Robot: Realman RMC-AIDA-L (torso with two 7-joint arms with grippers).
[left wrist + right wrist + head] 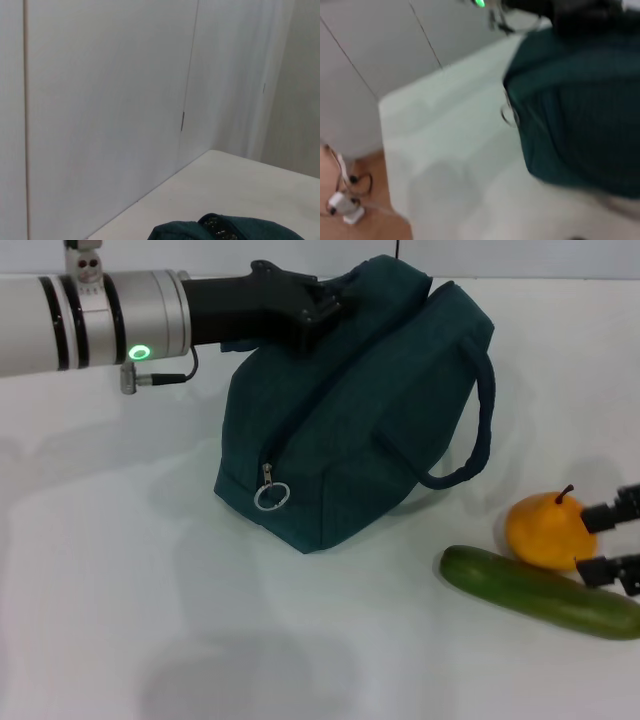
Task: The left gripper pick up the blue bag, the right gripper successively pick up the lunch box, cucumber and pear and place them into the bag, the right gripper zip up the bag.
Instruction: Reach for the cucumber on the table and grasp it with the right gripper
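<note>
**Bag held, zipper open, fruit crowded at the edge**

White bench (pixel 120 570) and pale wall panels frame the scene. On the bench, the blue bag (pixel 370 420) stands tilted, its top pinched by the left gripper (pixel 318 308), which is clamped on the fabric near the upper seam. The zipper's ring pull (pixel 271 496) hangs at the low end of the track, and the mouth looks open only a narrow slit from the head view. The lunch box is not visible anywhere — it may already be inside, though nothing confirms it.

The pear (pixel 545 530) and cucumber (pixel 540 590) lie touching each other to the right of the bag. The right gripper (pixel 608 544) sits just beside the pear with its two prongs spread, holding nothing.

Risks, as I judge them:
- With fruit and cucumber in contact, closing on one could nudge the other — the pear may roll, the cucumber may spin toward the bench edge.
- With the mouth only a narrow slit, anything brought over could meet fabric rather than the opening.
- The left gripper's hold covers only a small fold; extra weight dropped in could pull the cloth free.
- A loop handle (pixel 478 430) droops on the right side and could snag an incoming prong.
</note>
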